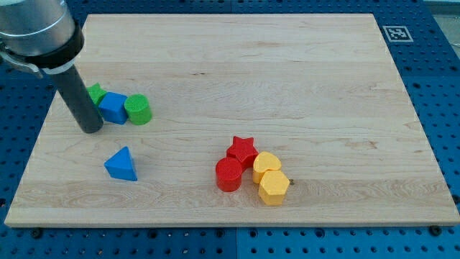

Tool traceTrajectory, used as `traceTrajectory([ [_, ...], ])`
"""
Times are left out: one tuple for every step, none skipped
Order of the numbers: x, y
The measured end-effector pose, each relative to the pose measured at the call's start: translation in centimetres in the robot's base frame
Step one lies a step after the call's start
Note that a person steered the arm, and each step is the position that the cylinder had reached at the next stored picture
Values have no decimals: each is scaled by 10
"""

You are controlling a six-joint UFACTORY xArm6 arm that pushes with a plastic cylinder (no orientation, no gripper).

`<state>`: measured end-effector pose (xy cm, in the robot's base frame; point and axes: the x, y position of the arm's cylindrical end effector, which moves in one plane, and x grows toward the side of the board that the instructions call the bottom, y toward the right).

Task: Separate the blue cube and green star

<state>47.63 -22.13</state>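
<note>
Beyond the board's top right corner, a small black-and-white square marker tag (pixel 396 33) lay on the blue pegboard (pixel 438 86); its pattern carried no readable letters, and no brand or writing showed anywhere else. Board: pale wooden board (pixel 287 86), grain running left to right, resting on the perforated blue surface that framed it on all sides. Only a small grey patch of the room beyond was visible, at the top right corner.

Near the left edge, my tip (pixel 91 129) stood on the wood, just left of the blue cube (pixel 113 107) and touching or nearly touching it; contact could not be confirmed. The rod carried no claw, so no claw state could be told. The green star (pixel 94 92) sat partly hidden behind the rod, pressed against the cube's upper left. A green cylinder (pixel 138 109) touched the cube's right side.

A blue triangular block (pixel 121 165) lay alone toward the bottom left corner. Toward the bottom edge, right of centre, a red star (pixel 242 150), red cylinder (pixel 229 174), and two yellow blocks (pixel 265 166) (pixel 273 187) were clustered together, touching.
</note>
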Motion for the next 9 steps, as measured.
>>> traceTrajectory([
  [0, -2],
  [-3, -10],
  [-13, -25],
  [-22, -30],
  [-22, -28],
  [-32, -10],
  [-38, 16],
  [-46, 31],
  [-57, 32],
])
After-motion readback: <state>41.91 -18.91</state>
